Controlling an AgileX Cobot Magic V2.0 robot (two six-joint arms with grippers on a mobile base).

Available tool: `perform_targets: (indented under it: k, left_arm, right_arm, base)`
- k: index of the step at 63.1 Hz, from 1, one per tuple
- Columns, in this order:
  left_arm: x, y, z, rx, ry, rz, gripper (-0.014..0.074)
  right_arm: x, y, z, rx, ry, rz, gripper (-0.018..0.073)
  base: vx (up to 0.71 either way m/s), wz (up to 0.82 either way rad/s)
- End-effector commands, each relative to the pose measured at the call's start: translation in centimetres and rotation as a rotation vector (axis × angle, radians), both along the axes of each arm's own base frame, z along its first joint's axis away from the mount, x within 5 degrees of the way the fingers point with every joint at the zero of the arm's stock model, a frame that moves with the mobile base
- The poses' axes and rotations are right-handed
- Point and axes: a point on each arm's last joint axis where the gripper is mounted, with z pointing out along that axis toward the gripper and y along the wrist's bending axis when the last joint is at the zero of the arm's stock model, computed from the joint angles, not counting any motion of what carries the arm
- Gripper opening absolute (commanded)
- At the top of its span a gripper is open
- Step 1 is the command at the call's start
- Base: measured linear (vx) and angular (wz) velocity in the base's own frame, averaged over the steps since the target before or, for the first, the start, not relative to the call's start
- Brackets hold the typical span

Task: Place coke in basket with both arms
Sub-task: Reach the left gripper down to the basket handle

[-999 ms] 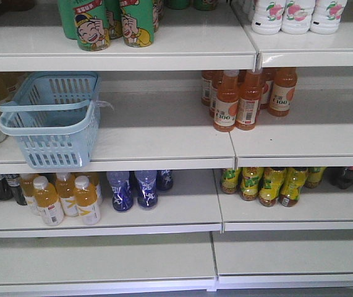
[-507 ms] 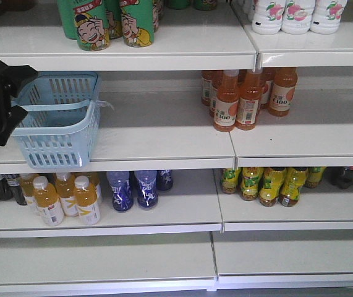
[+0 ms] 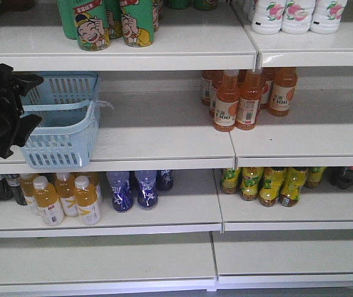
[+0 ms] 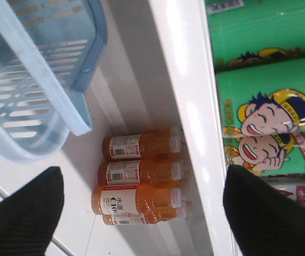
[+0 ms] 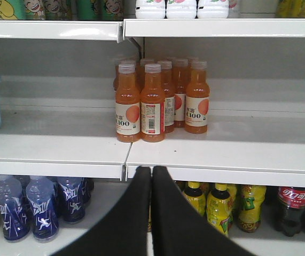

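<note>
The light blue basket (image 3: 65,133) stands on the left of the middle shelf, its handle (image 3: 59,106) lying across the top. My left gripper (image 3: 29,99) is open at the basket's left rim, with one black finger over the rim corner. In the left wrist view the two fingers (image 4: 21,213) stand wide apart with nothing between them, and the basket (image 4: 34,80) is at upper left. The right gripper (image 5: 151,178) is shut and empty in front of the middle shelf's edge. Dark coke bottles with red labels (image 5: 294,198) stand on the lower shelf at far right.
Orange juice bottles (image 3: 241,99) cluster on the middle shelf (image 3: 164,145). Green cartoon cans (image 3: 111,21) and white bottles (image 3: 297,15) fill the top shelf. Below stand pale orange bottles (image 3: 65,201), blue bottles (image 3: 133,189) and yellow-labelled bottles (image 3: 272,184).
My left gripper has come into the front view from the left edge and moved right to the basket's left rim. The basket and bottles have not moved.
</note>
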Motion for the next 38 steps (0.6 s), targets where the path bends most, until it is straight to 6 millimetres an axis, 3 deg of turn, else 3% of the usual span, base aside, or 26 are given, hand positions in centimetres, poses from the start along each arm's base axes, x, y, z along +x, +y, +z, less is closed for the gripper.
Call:
perform_targets:
  k: [1, 16, 38]
  left_arm:
    - [0.3, 0.3, 2.2, -0.066, -0.118, -0.023, 0.0587]
    - [1.1, 1.9, 0.6, -0.120, -0.110, 0.003, 0.0587]
    - [3.0, 2.1, -0.6, -0.169, -0.122, -0.003, 0.0587]
  right_arm:
    - [0.0, 0.0, 0.1, 0.002, -0.068, -0.003, -0.0010]
    - [0.0, 0.0, 0.1, 0.002, -0.068, -0.003, -0.0010]
    - [0.0, 0.0, 0.1, 0.002, -0.068, -0.003, -0.0010]
  base:
    - [0.00, 0.00]
    - [0.00, 0.00]
    - [0.00, 0.00]
